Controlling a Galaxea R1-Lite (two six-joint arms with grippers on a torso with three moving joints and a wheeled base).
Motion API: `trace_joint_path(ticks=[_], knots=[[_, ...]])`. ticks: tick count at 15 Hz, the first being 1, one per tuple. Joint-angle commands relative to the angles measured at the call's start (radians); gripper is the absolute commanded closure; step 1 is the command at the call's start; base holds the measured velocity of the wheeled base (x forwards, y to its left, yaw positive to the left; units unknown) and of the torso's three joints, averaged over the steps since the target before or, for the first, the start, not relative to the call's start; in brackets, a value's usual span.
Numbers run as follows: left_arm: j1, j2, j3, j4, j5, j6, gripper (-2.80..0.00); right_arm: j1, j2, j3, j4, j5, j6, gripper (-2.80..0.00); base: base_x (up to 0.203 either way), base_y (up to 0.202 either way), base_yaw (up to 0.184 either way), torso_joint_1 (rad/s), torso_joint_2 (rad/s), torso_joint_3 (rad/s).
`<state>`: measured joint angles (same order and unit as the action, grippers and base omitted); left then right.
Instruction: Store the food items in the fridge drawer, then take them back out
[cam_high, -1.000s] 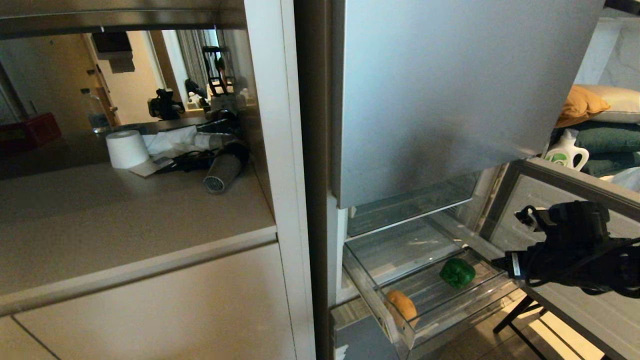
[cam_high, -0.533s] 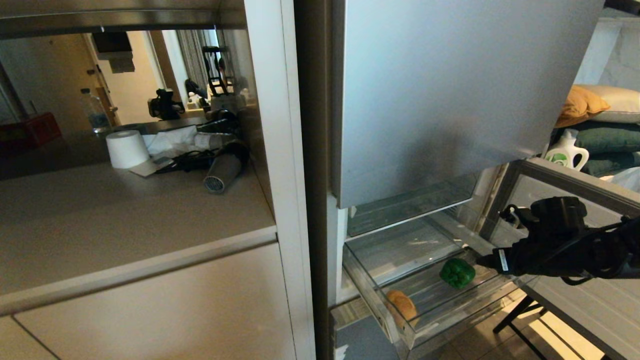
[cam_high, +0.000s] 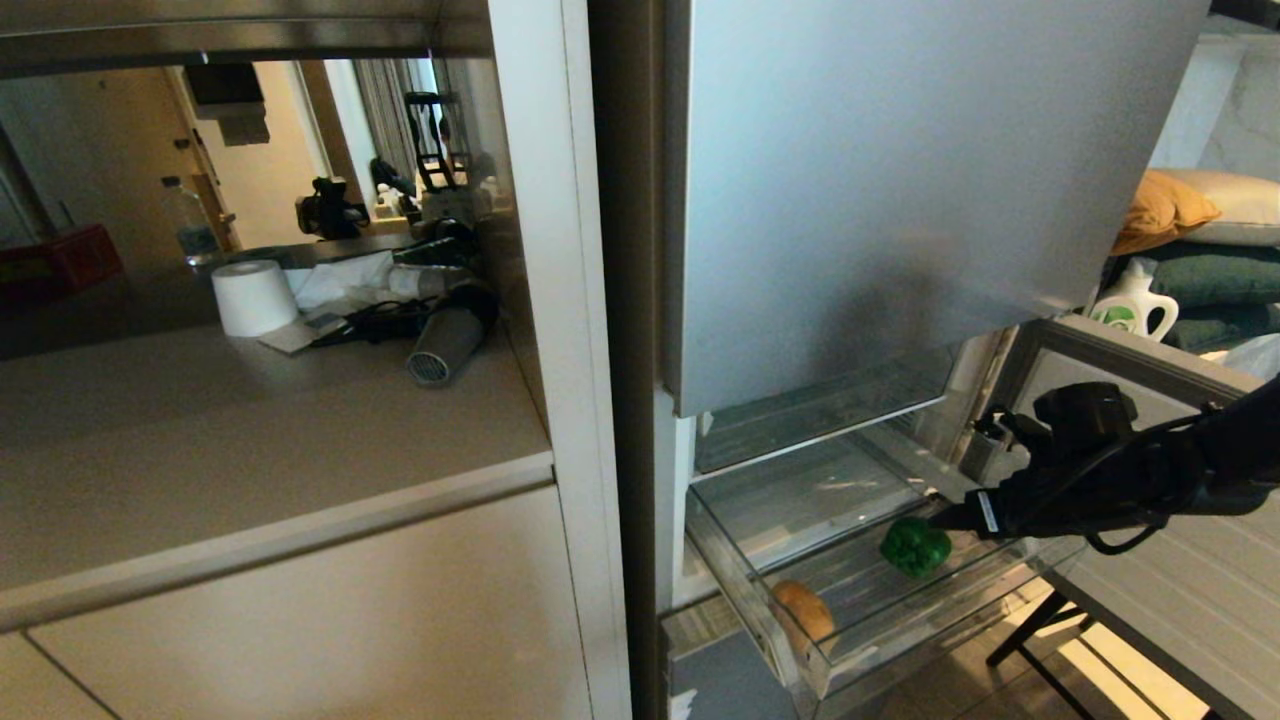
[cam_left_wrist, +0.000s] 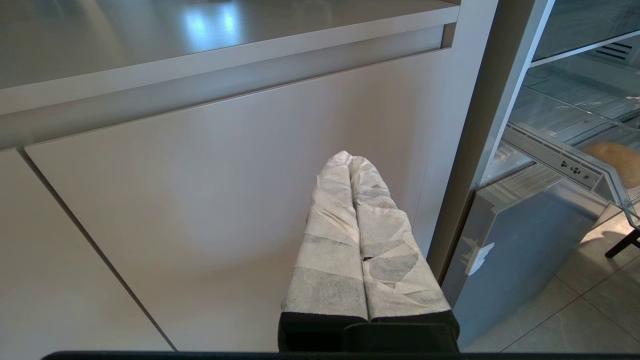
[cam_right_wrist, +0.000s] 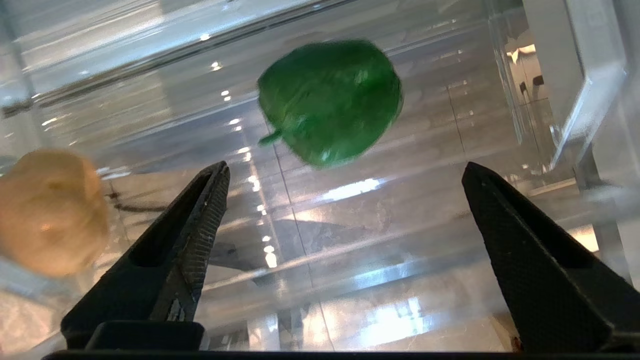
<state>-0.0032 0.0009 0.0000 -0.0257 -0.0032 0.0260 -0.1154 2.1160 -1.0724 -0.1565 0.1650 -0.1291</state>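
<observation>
The green bell pepper (cam_high: 914, 546) lies loose on the floor of the pulled-out clear fridge drawer (cam_high: 800, 660), toward its 2 o'clock corner; the tan potato (cam_high: 803, 612) sits well apart at the 7 o'clock corner against the transparent front. The right gripper (cam_right_wrist: 345, 175) hovers just above the pepper, jaws spread wide and empty. The left gripper (cam_left_wrist: 356, 167), jaws pressed together, faces the pale cabinet front (cam_left_wrist: 200, 175) beside the fridge.
</observation>
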Motion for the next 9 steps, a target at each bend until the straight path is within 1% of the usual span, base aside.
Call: trace_joint_path(ticks=[1, 4, 9], knots=[[0.000, 0.001, 0.011, 0.000, 0.000, 0.000, 0.00, -0.004, 0.053, -0.041, 0.005, 0.002, -0.003, -2.80, 0.000, 0.000, 0.000, 0.000, 0.00, 0.000], [0.000, 0.001, 0.011, 0.000, 0.000, 0.000, 0.00, -0.004, 0.102, -0.094, 0.008, 0.015, -0.004, -2.80, 0.000, 0.000, 0.000, 0.000, 0.00, 0.000], [0.000, 0.001, 0.011, 0.000, 0.000, 0.000, 0.00, -0.004, 0.184, -0.172, 0.015, 0.018, -0.041, -2.80, 0.000, 0.000, 0.000, 0.000, 0.00, 0.000]])
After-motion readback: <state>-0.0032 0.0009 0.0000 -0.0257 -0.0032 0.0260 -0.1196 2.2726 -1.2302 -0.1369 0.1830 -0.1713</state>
